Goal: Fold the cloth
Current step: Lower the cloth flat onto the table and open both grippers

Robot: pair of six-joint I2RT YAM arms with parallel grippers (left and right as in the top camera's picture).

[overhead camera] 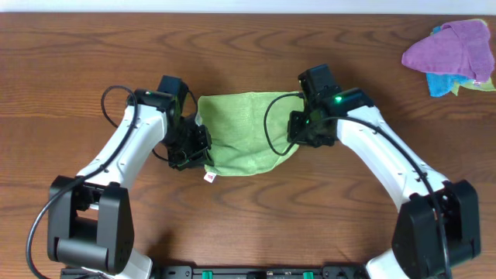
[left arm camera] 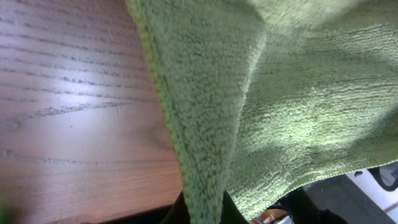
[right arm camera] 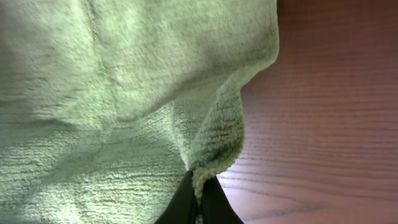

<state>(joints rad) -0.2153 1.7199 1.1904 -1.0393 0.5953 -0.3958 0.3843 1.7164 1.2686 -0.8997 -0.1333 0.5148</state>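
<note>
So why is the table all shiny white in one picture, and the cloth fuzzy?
Left wrist view: light glares off the wooden table, and the green cloth looks soft closest to the lens. Right wrist view: the cloth is gently lit, and the table is darker with only a faint sheen. Overhead view: sharp and evenly lit.

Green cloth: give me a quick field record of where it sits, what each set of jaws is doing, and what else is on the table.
cloth: green cloth, mid-table between both arms, rumpled, fold not finished
left jaws: shut on the cloth's left edge, a fold pinched between them
right jaws: shut on the cloth's right edge
tag: small white tag at the cloth's near left corner
other items: pile of purple and blue cloths at the far right, apart from the green one
surface: wooden table
</note>
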